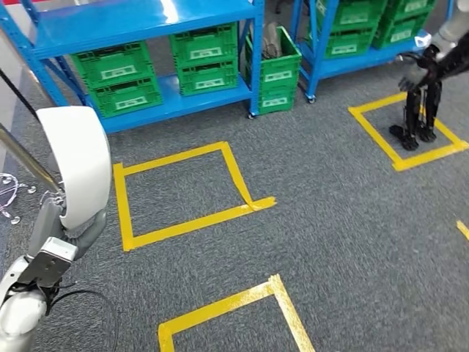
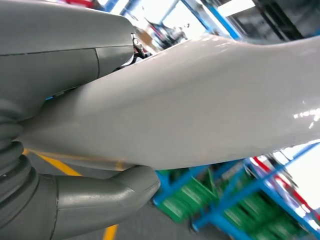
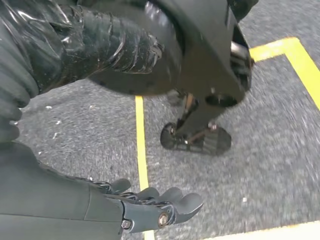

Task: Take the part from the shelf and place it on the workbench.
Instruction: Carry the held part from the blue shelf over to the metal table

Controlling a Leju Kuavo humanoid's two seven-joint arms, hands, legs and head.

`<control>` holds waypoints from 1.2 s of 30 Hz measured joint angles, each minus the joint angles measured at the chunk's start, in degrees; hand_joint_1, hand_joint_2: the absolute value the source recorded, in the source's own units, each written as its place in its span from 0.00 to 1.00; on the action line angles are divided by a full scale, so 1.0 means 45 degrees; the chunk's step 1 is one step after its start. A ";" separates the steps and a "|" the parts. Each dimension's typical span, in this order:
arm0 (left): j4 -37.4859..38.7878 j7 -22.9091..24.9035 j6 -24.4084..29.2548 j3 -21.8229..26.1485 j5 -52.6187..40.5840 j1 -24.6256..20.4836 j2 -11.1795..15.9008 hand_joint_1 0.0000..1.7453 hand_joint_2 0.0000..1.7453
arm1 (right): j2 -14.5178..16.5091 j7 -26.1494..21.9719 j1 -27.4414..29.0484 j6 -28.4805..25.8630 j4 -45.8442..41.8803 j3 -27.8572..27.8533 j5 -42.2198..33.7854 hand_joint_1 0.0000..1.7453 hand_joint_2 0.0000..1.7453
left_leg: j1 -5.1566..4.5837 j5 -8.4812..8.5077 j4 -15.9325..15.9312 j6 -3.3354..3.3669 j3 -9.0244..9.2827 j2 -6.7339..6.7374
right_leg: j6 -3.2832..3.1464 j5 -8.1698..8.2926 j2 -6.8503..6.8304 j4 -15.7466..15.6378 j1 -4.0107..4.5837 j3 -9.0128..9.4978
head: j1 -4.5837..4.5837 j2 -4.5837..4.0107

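While the left hand [image 1: 82,229] carries the white part [image 1: 78,158] over the carpet, the right hand [image 1: 420,70] hangs empty.
At the left, the part sits pinched between the thumb and fingers [image 2: 113,192], clear of the blue shelf [image 1: 165,103]. It looks like a stiff, glossy, curved shell: bulky, probably light, and likely slippery, so a hold over its lower edge seems safest until it is set down. At the right, the other hand's fingers [image 3: 166,202] are stretched out, holding nothing.
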 joint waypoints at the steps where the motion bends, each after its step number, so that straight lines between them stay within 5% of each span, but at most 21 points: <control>1: -0.0002 -0.0072 -0.0143 0.0027 0.0101 0.0056 0.0041 1.00 1.00 | -0.0006 -0.0052 -0.0004 0.0011 0.0000 -0.0001 0.0015 0.00 1.00 | 0.0012 -0.0459 0.0886 -0.0027 -0.0374 -0.0329 | -0.0051 0.0037 0.0129 0.0003 0.0008 -0.0052 | -0.0029 0.0000; 3: -0.0001 -0.0177 -0.0368 0.0091 0.0254 0.0162 0.0096 1.00 1.00 | -0.0018 -0.0150 -0.0005 0.0061 0.0000 -0.0001 0.0064 0.00 1.00 | 0.0017 -0.0933 0.2307 -0.0037 -0.0985 -0.0560 | -0.0091 0.0086 0.0416 0.0036 0.0047 -0.0140 | -0.0044 0.0000; 4: -0.0001 -0.0225 -0.0452 0.0117 0.0303 0.0186 0.0102 1.00 1.00 | -0.0023 -0.0188 0.0009 0.0097 0.0000 -0.0001 0.0073 0.00 1.00 | 0.0015 -0.0804 0.2406 -0.0019 -0.1022 -0.0590 | -0.0090 0.0099 0.0554 0.0069 0.0065 -0.0169 | -0.0039 0.0000; 7: -0.0004 -0.0321 -0.0576 0.0179 0.0368 0.0206 0.0114 1.00 1.00 | -0.0008 -0.0264 0.0039 0.0215 0.0000 -0.0001 0.0009 0.00 1.00 | 0.0020 0.0449 0.0349 0.0141 -0.0052 -0.1021 | -0.0041 0.0096 0.0925 0.0222 0.0078 -0.0244 | -0.0032 0.0000; 10: -0.0040 -0.0391 -0.0550 0.0279 0.0429 0.0319 0.0142 1.00 1.00 | 0.0029 -0.0250 0.0008 0.0297 0.0001 -0.0004 -0.0109 0.00 1.00 | 0.0017 0.0751 -0.0988 0.0247 0.0437 -0.1625 | 0.0190 0.0170 0.1305 0.0389 0.0011 -0.0569 | -0.0027 0.0000; 12: -0.0077 -0.0485 -0.0520 0.0333 0.0446 0.0408 0.0152 1.00 1.00 | 0.0019 -0.0226 0.0071 0.0307 0.0023 -0.0006 -0.0177 0.00 1.00 | 0.0013 0.0809 -0.1106 0.0315 0.0399 -0.1390 | 0.0369 0.0241 0.1485 0.0408 -0.0038 -0.0756 | -0.0031 0.0000; 14: -0.0118 -0.0584 -0.0502 0.0396 0.0457 0.0480 0.0152 1.00 1.00 | 0.0017 -0.0221 0.0128 0.0302 0.0056 -0.0007 -0.0266 0.00 1.00 | 0.0079 0.0906 -0.1229 0.0434 0.0410 -0.1064 | 0.0502 -0.0074 0.1141 0.0838 -0.0009 -0.1041 | 0.0054 0.0000; 16: -0.0149 -0.0646 -0.0494 0.0506 0.0461 0.0560 0.0156 1.00 1.00 | 0.0028 -0.0263 0.0127 0.0290 0.0068 -0.0022 -0.0362 0.00 1.00 | 0.0095 0.0943 -0.1267 0.0490 0.0391 -0.0697 | 0.0634 -0.0868 0.0564 0.2238 -0.0028 -0.1696 | 0.0144 0.0000; 18: -0.0157 -0.0707 -0.0516 0.0590 0.0465 0.0595 0.0158 1.00 1.00 | 0.0030 -0.0329 0.0128 0.0276 0.0068 -0.0067 -0.0446 0.00 1.00 | 0.0081 0.0945 -0.1261 0.0495 0.0363 -0.0327 | 0.0753 -0.1438 0.0353 0.3686 -0.0097 -0.2310 | 0.0154 0.0000; 20: -0.0158 -0.0786 -0.0612 0.0629 0.0514 0.0577 0.0158 1.00 1.00 | 0.0030 -0.0383 0.0138 0.0256 0.0069 -0.0130 -0.0513 0.00 1.00 | 0.0083 0.0942 -0.1255 0.0487 0.0365 0.0011 | 0.0813 -0.1149 0.0249 0.3492 -0.0136 -0.2083 | 0.0158 0.0000; 22: -0.0160 -0.0855 -0.0769 0.0675 0.0617 0.0513 0.0162 1.00 1.00 | 0.0033 -0.0415 0.0141 0.0221 0.0072 -0.0187 -0.0561 0.00 1.00 | 0.0072 0.0924 -0.1250 0.0438 0.0396 0.0297 | 0.0791 -0.0443 -0.0159 0.1762 -0.0123 -0.1075 | 0.0160 0.0000; 24: -0.0162 -0.0910 -0.0892 0.0748 0.0676 0.0401 0.0174 1.00 1.00 | 0.0050 -0.0420 0.0119 0.0186 0.0073 -0.0226 -0.0630 0.00 1.00 | 0.0011 0.0896 -0.1215 0.0310 0.0410 0.0533 | 0.0645 -0.0127 -0.0575 0.0467 -0.0032 -0.0338 | 0.0153 0.0000; 27: -0.0162 -0.0984 -0.0912 0.0800 0.0603 0.0166 0.0189 1.00 1.00 | 0.0113 -0.0309 0.0119 0.0142 0.0080 -0.0281 -0.0765 0.00 1.00 | -0.0011 0.0884 -0.1201 0.0082 0.0427 0.0891 | 0.0369 -0.0059 -0.0354 0.0240 0.0039 -0.0297 | 0.0146 0.0000; 30: -0.0162 -0.1021 -0.0754 0.0843 0.0561 -0.0011 0.0186 1.00 1.00 | 0.0208 -0.0138 0.0131 0.0102 0.0091 -0.0318 -0.0885 0.00 1.00 | 0.0071 0.0206 -0.0339 -0.0092 0.0117 0.0170 | 0.0107 0.0102 0.0050 0.0092 -0.0029 -0.0264 | 0.0059 0.0000; 31: -0.0160 -0.1029 -0.0668 0.0868 0.0559 -0.0026 0.0181 1.00 1.00 | 0.0233 -0.0108 0.0126 0.0085 0.0092 -0.0324 -0.0929 0.00 1.00 | 0.0089 -0.0226 0.0443 -0.0110 -0.0212 -0.0219 | 0.0058 0.0132 0.0191 0.0084 -0.0029 -0.0283 | 0.0023 0.0000; 33: -0.0158 -0.1040 -0.0478 0.0905 0.0516 -0.0005 0.0153 1.00 1.00 | 0.0244 -0.0094 0.0120 0.0056 0.0092 -0.0344 -0.1009 0.00 1.00 | 0.0090 -0.0883 0.2078 -0.0116 -0.0953 -0.0546 | 0.0011 0.0162 0.0524 0.0100 -0.0010 -0.0328 | -0.0005 0.0000; 34: -0.0158 -0.1044 -0.0389 0.0918 0.0484 0.0015 0.0130 1.00 1.00 | 0.0251 -0.0102 0.0131 0.0047 0.0092 -0.0359 -0.1036 0.00 1.00 | 0.0090 -0.0886 0.2426 -0.0109 -0.1115 -0.0585 | 0.0006 0.0166 0.0705 0.0121 0.0002 -0.0341 | -0.0002 0.0000; 36: -0.0160 -0.1059 -0.0254 0.0955 0.0423 0.0039 0.0090 1.00 1.00 | 0.0282 -0.0119 0.0160 0.0046 0.0092 -0.0392 -0.1055 0.00 1.00 | 0.0097 -0.0189 0.1664 -0.0065 -0.0764 -0.0677 | 0.0020 0.0159 0.1079 0.0199 0.0008 -0.0348 | -0.0006 0.0000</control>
